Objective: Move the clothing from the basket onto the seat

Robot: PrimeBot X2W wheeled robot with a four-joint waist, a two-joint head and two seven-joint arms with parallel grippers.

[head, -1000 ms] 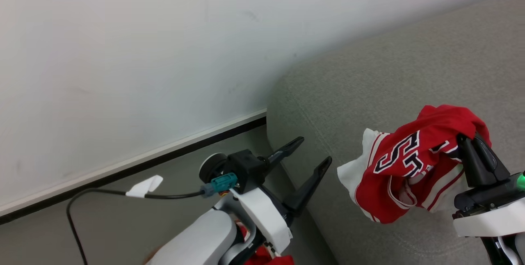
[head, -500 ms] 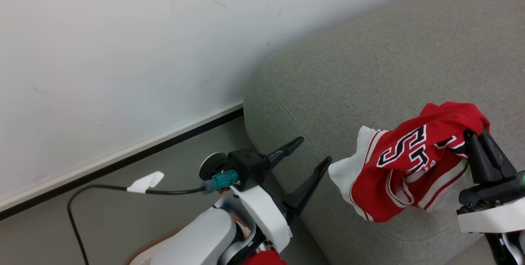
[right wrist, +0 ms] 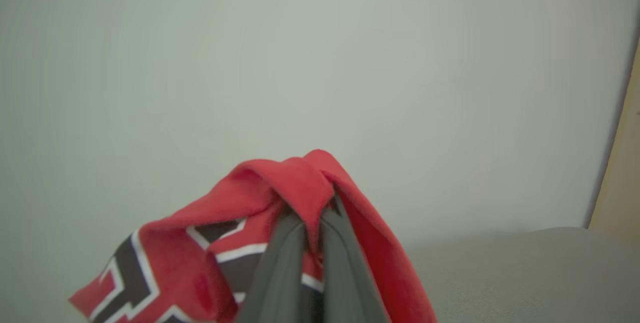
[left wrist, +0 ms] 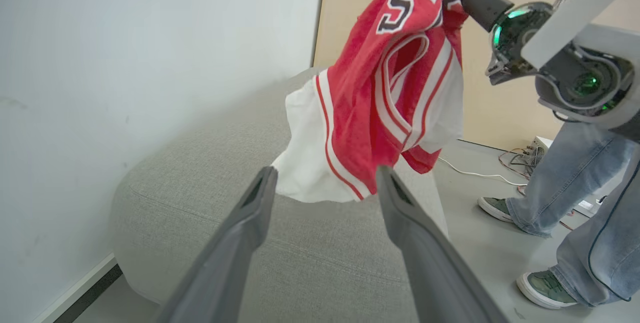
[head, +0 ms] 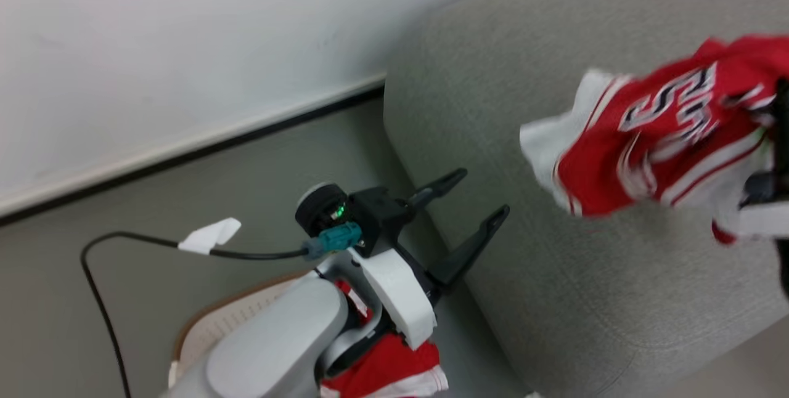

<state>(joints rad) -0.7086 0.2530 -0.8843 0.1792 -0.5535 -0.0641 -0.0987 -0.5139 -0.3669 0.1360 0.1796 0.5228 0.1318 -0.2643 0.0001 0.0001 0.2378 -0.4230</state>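
Note:
A red garment of the clothing [head: 666,139], with white stripes and black-and-white lettering, hangs in the air over the grey seat [head: 555,299]. My right gripper [right wrist: 311,215] is shut on a bunched fold at its top. It also shows from the side in the left wrist view, as does the clothing [left wrist: 395,93] dangling above the seat [left wrist: 300,263]. My left gripper [head: 481,191] is open and holds nothing, beside the seat's left edge. Under my left arm sits the basket [head: 228,324], with more red clothing [head: 388,373] in it.
A white wall with a dark skirting strip runs behind the seat. A black cable with a white tag [head: 209,236] trails over the grey floor. A person's legs [left wrist: 575,178] in jeans stand past the seat, near floor cables [left wrist: 500,175].
The head view has tilted down, showing more of the basket. My right gripper has carried the red garment up and to the right, further over the seat. The left gripper stays open.

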